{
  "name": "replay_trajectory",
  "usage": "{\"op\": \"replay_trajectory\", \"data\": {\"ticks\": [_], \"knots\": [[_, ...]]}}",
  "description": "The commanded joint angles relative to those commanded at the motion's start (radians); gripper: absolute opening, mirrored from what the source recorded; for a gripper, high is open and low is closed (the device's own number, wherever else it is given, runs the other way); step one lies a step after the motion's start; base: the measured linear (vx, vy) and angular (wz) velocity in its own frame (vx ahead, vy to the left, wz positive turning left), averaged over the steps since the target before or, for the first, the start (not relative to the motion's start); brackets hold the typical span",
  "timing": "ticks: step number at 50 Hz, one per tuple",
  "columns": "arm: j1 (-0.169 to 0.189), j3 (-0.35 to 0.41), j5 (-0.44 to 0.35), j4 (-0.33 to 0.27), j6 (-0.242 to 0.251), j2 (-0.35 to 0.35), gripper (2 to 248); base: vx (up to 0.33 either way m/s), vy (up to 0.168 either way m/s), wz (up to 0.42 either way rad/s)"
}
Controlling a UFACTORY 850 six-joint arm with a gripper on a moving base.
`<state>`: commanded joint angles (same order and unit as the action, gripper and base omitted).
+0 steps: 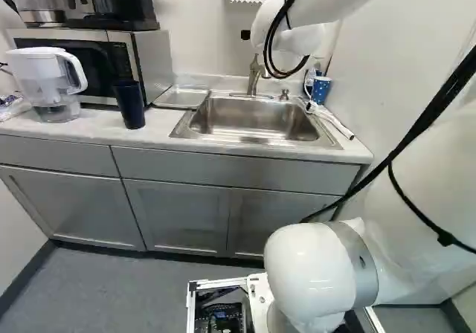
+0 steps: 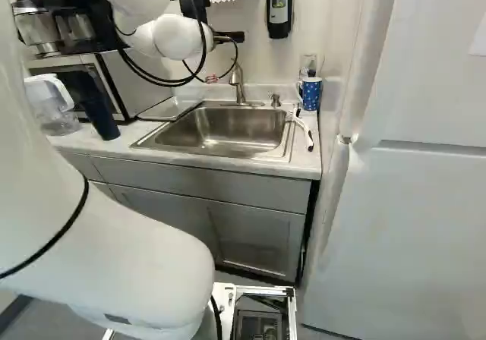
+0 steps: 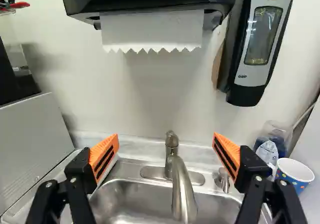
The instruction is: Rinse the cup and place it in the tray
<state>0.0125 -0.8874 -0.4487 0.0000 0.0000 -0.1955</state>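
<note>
In the base views the black gripper point(image 2: 229, 36) is mostly hidden behind the white, rounded wrist of the arm point(image 2: 178, 36), whose upper links run out of frame. The arm reaches forward from its base joint, its wrist above the stainless-steel sink point(image 1: 253, 121), the gripper directed toward the wall. In the wrist view the gripper point(image 3: 166, 139) is open and empty, its orange-padded fingers wide apart on either side of the brushed-metal faucet point(image 3: 182, 186); the sink's near part is cut off. The blue paper cup with white dots point(image 3: 297, 176) stands on the counter beside the sink, partly covered by a black finger linkage. The shallow grey tray point(image 1: 181, 97) lies at the sink's opposite side.
</note>
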Motion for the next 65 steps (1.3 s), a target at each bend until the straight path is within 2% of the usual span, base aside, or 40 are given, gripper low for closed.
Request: {"op": "replay_trajectory", "data": {"ticks": [26,65], "knots": [[-0.015,-0.045,0.081,0.0,0.0,0.05,247,0.0,0.0,0.0],[-0.036,-0.172,0.203,0.0,0.0,0.182,247,0.0,0.0,0.0]]}}
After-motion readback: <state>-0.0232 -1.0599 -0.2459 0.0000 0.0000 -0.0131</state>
